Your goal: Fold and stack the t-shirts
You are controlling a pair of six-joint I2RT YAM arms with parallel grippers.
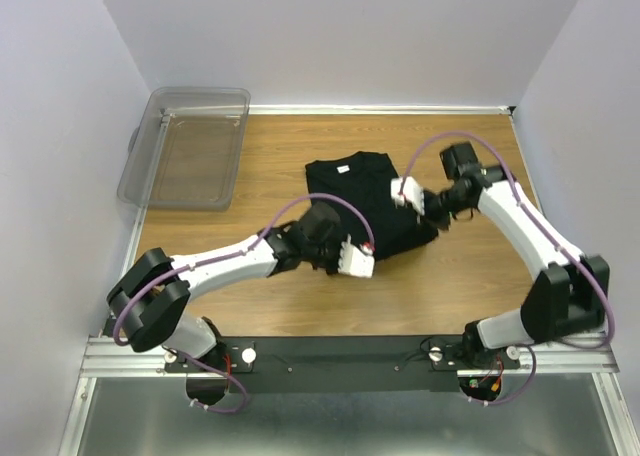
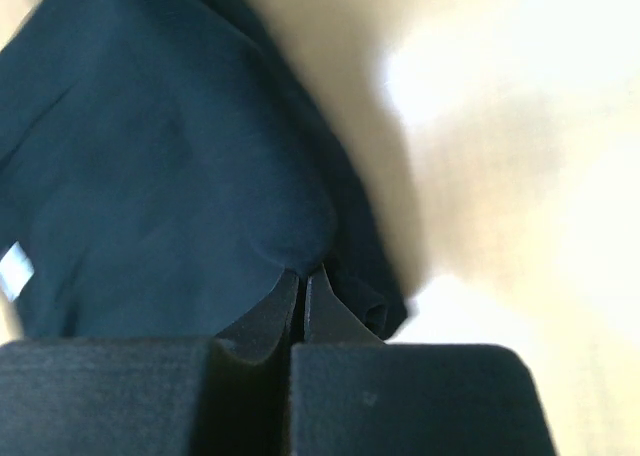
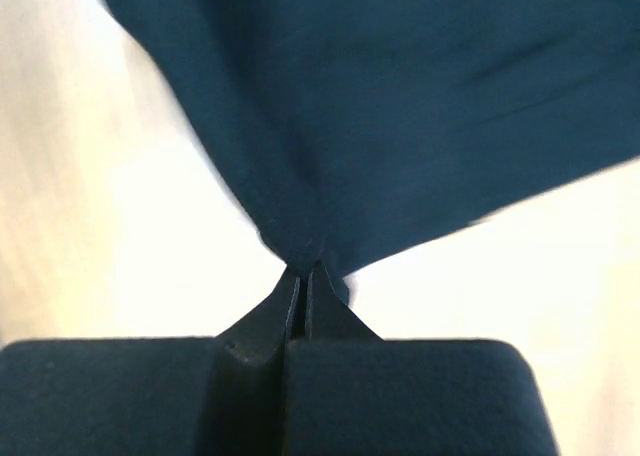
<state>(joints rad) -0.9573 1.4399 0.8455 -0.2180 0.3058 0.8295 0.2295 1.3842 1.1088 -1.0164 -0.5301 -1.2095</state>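
I've got a clear bin [image 1: 190,161] in the wooden table's [image 1: 280,146] far left corner (long side running front to back), close beside the left wall [image 1: 60,126]. A metal rail [image 1: 120,354] runs along the near edge.

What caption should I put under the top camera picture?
Left gripper and right gripper each pinch an edge of the black t-shirt on the wooden table, clear bin far left.

The t-shirt [image 2: 170,176] runs off both wrist views — edges blurred (neck label [image 2: 14,272] too).
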